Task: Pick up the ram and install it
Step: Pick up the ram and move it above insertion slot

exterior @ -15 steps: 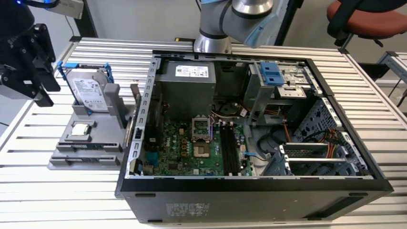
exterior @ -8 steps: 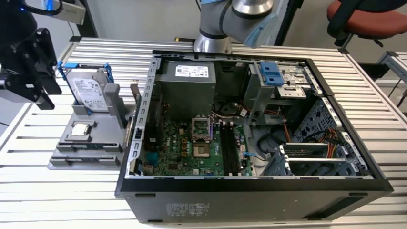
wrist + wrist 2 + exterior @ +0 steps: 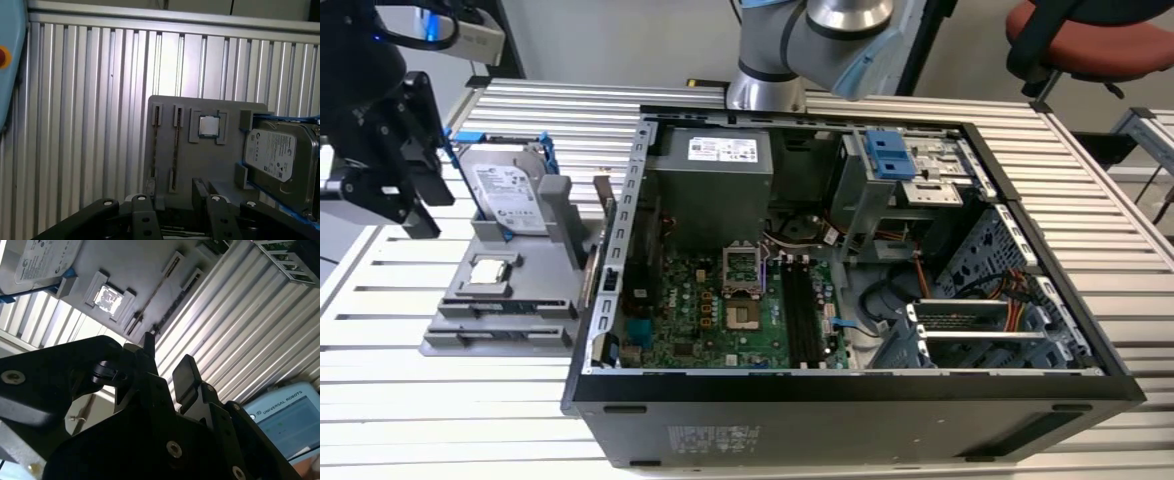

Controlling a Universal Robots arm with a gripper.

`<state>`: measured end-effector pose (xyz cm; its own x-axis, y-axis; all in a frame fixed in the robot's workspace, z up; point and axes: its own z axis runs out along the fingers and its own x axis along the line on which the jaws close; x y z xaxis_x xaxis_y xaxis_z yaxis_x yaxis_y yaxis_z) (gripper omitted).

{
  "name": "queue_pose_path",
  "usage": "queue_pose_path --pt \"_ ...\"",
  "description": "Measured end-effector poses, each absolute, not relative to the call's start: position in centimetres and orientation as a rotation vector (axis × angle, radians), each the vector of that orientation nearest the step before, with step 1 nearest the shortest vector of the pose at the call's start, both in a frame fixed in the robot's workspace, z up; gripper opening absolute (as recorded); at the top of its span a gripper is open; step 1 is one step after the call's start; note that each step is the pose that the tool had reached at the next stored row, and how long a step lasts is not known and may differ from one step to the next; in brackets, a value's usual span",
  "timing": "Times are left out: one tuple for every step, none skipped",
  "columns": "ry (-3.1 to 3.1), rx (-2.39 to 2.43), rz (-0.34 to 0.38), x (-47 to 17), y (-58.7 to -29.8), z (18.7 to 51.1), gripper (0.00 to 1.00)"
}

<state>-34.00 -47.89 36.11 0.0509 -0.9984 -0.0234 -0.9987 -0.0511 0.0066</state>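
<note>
- First wrist view: the gripper (image 3: 175, 207) is seen from behind, with its two fingers (image 3: 201, 196) held apart and nothing clasped between them. Beyond the fingers lies a grey holder (image 3: 210, 165) on the ribbed metal table (image 3: 90, 125). The ram (image 3: 175, 150) is seated on edge in the holder's slot nearer the processor chip (image 3: 209, 126), roughly in line with the gap of the jaws. A second narrow slot runs parallel to it on the far side from the chip. The hard drive (image 3: 275, 160), in its blue frame, is kept at the holder's other side.
- Second wrist view: the same open jaws are shown from the side, with the fingertips clear of every part. The ram (image 3: 155, 296) appears as a thin dark strip in the holder, beyond the fingertips and untouched. The processor chip (image 3: 107, 297) is set just beside it, and the hard drive (image 3: 45, 260) is seen past the chip.
- Exterior view: the gripper's black body is placed at the exterior view's left edge, beside the hard drive (image 3: 507, 190) and above the table. The holder (image 3: 494, 330) is set against the open computer case (image 3: 854, 400). Inside the case, the black slots (image 3: 801, 310) of the motherboard (image 3: 707, 310) are shown with no stick fitted.
</note>
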Motion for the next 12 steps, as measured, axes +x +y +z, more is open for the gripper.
queue_pose_path --pt "2.156 -2.269 0.034 -34.0 -47.9 36.0 1.00" --pt "2.156 -2.269 0.034 -34.0 -47.9 35.8 1.00" --pt "2.156 -2.269 0.034 -34.0 -47.9 35.7 1.00" --pt "2.156 -2.269 0.034 -34.0 -47.9 35.5 1.00" --pt "2.156 -2.269 0.034 -34.0 -47.9 35.4 1.00" --pt "2.156 -2.269 0.034 -34.0 -47.9 35.2 1.00" --pt "2.156 -2.269 0.034 -34.0 -48.0 35.1 1.00" --pt "2.156 -2.269 0.034 -34.0 -48.0 34.9 1.00" --pt "2.156 -2.269 0.034 -34.0 -48.0 34.8 1.00" --pt "2.156 -2.269 0.034 -34.0 -48.0 34.7 1.00" --pt "2.156 -2.269 0.033 -34.0 -48.0 34.5 1.00" --pt "2.156 -2.269 0.033 -34.0 -48.0 34.4 1.00"
